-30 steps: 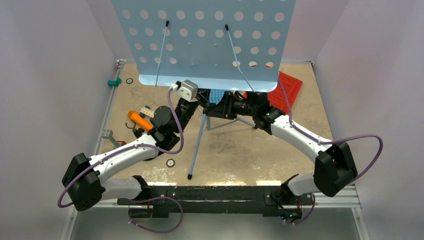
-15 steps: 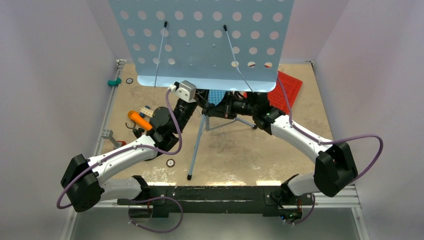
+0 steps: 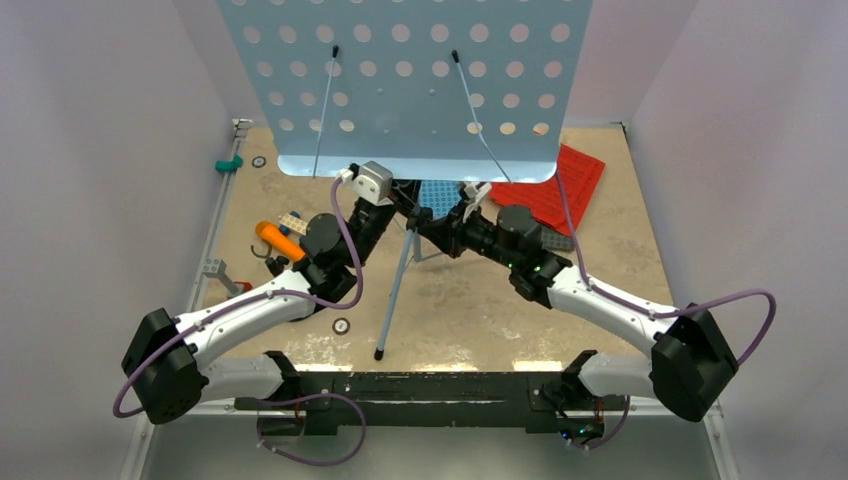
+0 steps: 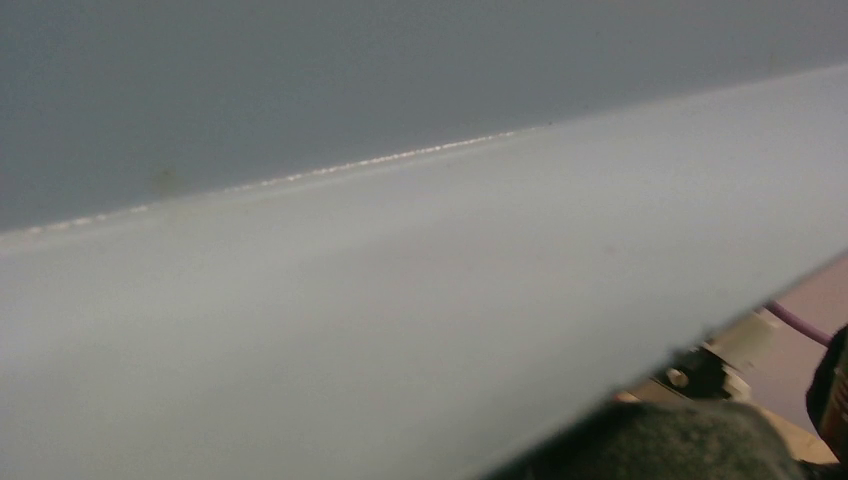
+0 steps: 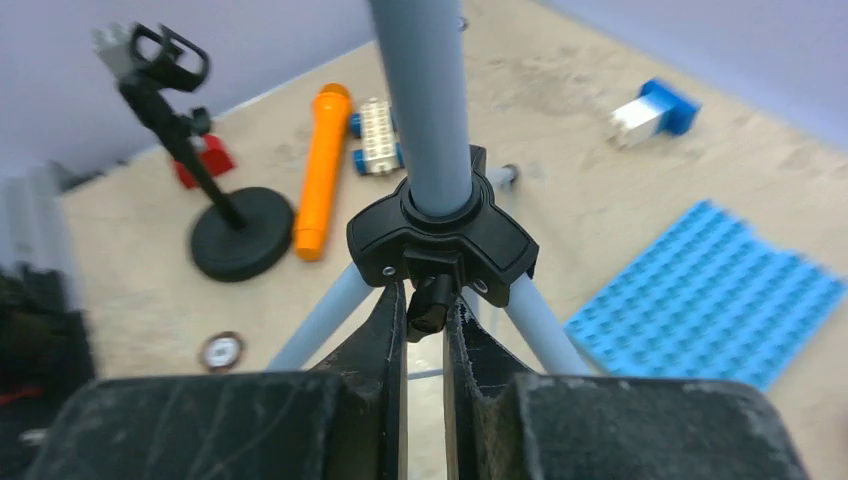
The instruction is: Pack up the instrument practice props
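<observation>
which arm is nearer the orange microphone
Left. The left arm passes right beside the orange microphone; the right arm comes in from the other side of the music stand, right gripper shut on its hub knob.

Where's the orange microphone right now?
The orange microphone lies flat on the table, left side in the top view, between the black round-based stand and the small brick car.
</observation>
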{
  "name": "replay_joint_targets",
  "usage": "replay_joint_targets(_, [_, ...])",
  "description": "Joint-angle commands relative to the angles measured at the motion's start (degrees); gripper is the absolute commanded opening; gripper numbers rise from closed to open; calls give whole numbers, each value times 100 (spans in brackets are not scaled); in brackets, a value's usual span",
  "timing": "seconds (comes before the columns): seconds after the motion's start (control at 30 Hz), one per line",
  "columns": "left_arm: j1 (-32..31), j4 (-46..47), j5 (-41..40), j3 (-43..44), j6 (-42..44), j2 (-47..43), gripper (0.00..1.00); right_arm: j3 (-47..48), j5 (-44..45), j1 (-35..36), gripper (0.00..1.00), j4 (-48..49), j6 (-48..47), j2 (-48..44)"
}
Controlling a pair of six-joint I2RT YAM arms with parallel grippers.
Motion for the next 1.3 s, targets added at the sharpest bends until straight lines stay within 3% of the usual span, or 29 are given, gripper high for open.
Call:
replay_joint_targets(0.0, [-60, -693, -44, -11, -385, -31, 0, -272, 2209, 139, 0, 1279, -3064, 284])
replay_joint_targets(0.13, [-60, -773, -70, -10, -447, -1, 0, -491, 3107, 528, 0, 2084, -4469, 605])
replay_joint_targets(0.2, [-66, -791, -60, -32, -477, 12, 0, -661, 3551, 790, 0, 2943, -5454, 844])
replay_joint_targets(0.37, [-60, -744, -37, -90, -567, 50, 0, -776, 4060, 1407, 0, 4241, -7390, 1354])
replay_joint_targets(0.6, [-64, -718, 36, -135, -632, 39, 0, -752, 4383, 1752, 0, 4963, -8111, 1680])
replay_joint_targets(0.7, [-62, -692, 28, -172, -618, 34, 0, -686, 4625, 1792, 0, 4468, -7533, 1307])
replay_joint_targets(0.73, [-60, -684, 16, -171, -609, 29, 0, -612, 4688, 1794, 5, 4112, -7204, 1123])
replay_joint_targets(0.83, [-64, -682, -71, -146, -553, 36, 0, -424, 4880, 1791, 50, 2871, -6051, 509])
replay_joint_targets(1.0, [-60, -733, -360, -55, -384, 67, 0, -18, 4986, 1799, 80, 909, -4247, -342])
replay_joint_targets(1.17, [-60, -735, -560, -16, -282, 73, 0, 392, 4045, 1796, 88, -1539, -2372, -1002])
replay_joint_targets(1.27, [-62, -717, -562, -6, -285, 79, 0, 230, 3507, 1794, 89, -2057, -1360, -1317])
